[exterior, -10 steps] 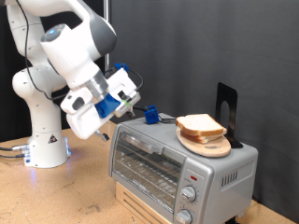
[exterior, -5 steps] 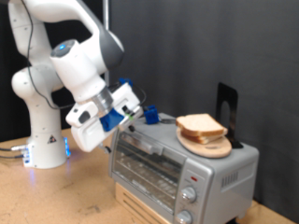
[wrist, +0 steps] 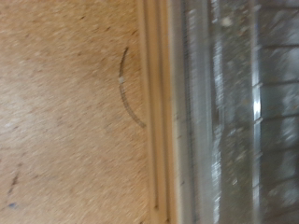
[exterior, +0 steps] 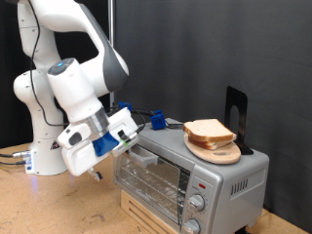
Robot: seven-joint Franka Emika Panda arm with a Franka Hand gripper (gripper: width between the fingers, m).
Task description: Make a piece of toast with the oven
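Arm: the white Franka Panda arm point(exterior: 68, 88) bends low over the brown particle-board worktop point(exterior: 39, 205), reaching toward the exterior view's right.
Oven: a small boxy silver metal toaster oven point(exterior: 190, 175) stands on a pale wooden box point(exterior: 146, 216), glass door shut, wire rack visible behind the glass, two round knobs point(exterior: 196, 205) and a red light point(exterior: 201, 183) on its front panel.
End effector: the white-and-blue end effector point(exterior: 130, 142) sits against the upper corner of the oven door on the exterior view's left; its fingers are wide apart, and nothing is seen in its grip.
Board: a round wooden board point(exterior: 214, 151) rests on the oven's roof.
Toast: two pale square slices of white bread with a tan crust point(exterior: 208, 131) lie stacked on that board, well apart from the end effector.
Wrist view: blurred, showing worktop grain beside the oven's metal edge and glass point(wrist: 234, 112).
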